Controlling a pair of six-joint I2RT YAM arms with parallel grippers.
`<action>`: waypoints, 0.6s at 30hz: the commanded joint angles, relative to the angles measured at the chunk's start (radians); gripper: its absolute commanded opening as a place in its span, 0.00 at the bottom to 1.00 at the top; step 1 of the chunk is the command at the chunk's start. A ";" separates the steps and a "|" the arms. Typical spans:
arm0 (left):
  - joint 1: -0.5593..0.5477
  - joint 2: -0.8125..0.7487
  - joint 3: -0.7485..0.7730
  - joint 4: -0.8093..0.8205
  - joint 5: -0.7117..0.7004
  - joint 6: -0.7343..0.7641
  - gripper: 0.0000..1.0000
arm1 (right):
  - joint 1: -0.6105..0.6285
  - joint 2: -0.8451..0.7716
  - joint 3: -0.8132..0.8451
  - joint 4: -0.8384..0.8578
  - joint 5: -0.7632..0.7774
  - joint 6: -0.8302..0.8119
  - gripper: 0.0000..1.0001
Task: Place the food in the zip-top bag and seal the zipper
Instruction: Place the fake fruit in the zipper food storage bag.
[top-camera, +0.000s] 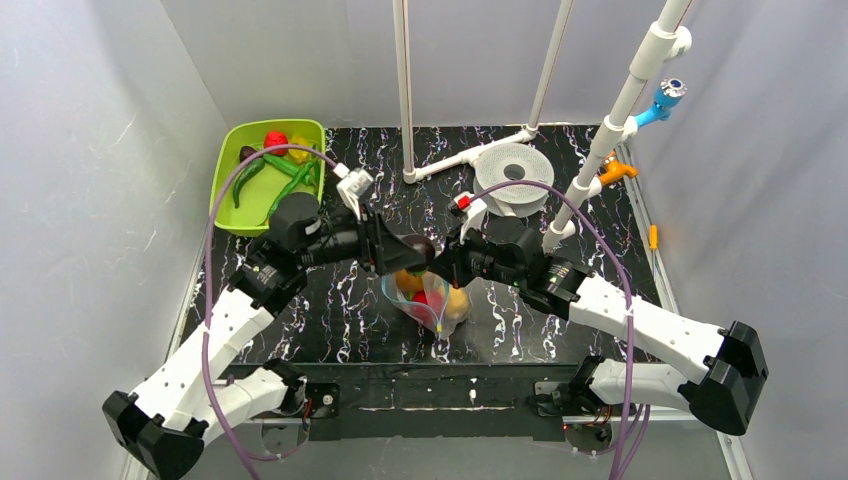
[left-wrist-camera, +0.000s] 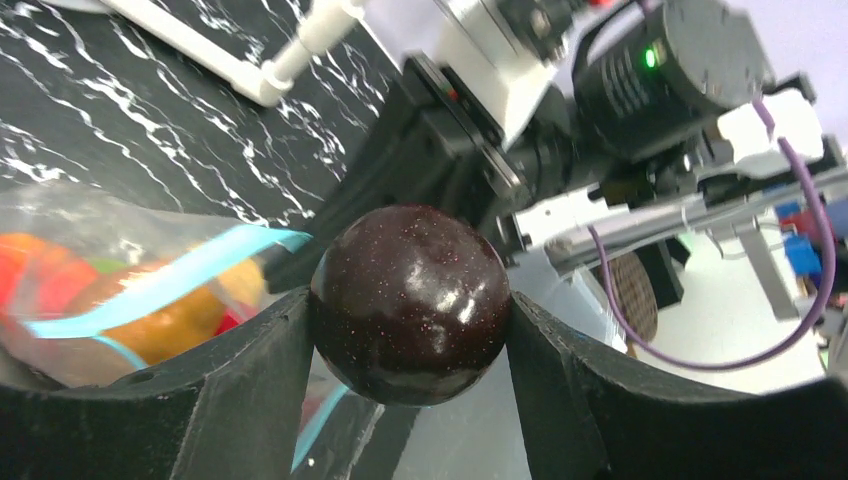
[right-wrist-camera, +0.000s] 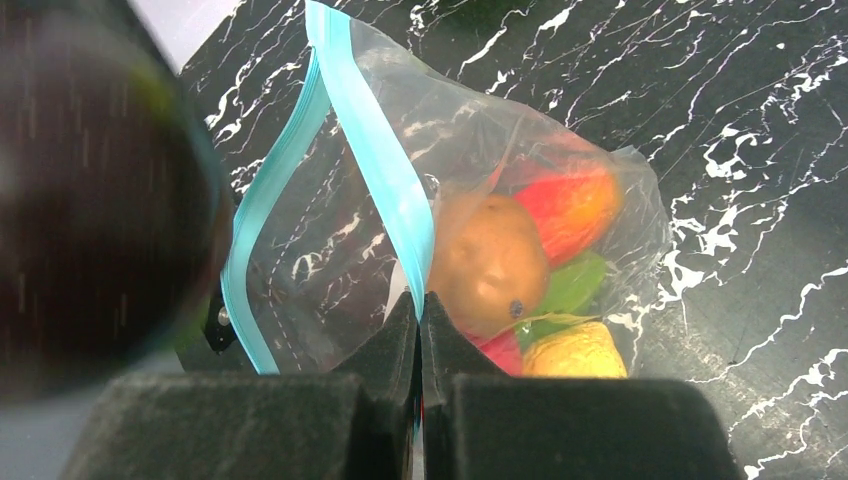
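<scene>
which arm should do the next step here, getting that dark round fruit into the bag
Left. The left hand grips the dark round fruit close to the open mouth of the zip-top bag. The right hand is shut on the zipper, holding the mouth open, so it should likely stay put.

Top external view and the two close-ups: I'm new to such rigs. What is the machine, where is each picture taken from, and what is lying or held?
Two robot arms are bolted at the near edge of a black marbled table; each ends in a two-finger gripper. The wide picture looks down from above and behind them; the close-ups come from a camera on each wrist. The right gripper pinches the zip-top bag at its blue zipper; the mouth is open and colourful food lies inside. The left gripper grips a dark round fruit close to that mouth. A lime-green tray at the far left holds more food.
</scene>
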 joint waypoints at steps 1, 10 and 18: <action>-0.117 -0.041 -0.026 -0.077 -0.093 0.076 0.06 | -0.004 -0.002 0.047 0.014 -0.009 0.024 0.01; -0.163 -0.079 -0.077 -0.155 -0.184 0.111 0.16 | -0.003 -0.038 0.063 0.021 -0.004 0.021 0.01; -0.163 -0.049 -0.107 -0.108 -0.264 0.135 0.44 | -0.003 -0.052 0.075 0.033 -0.043 0.029 0.01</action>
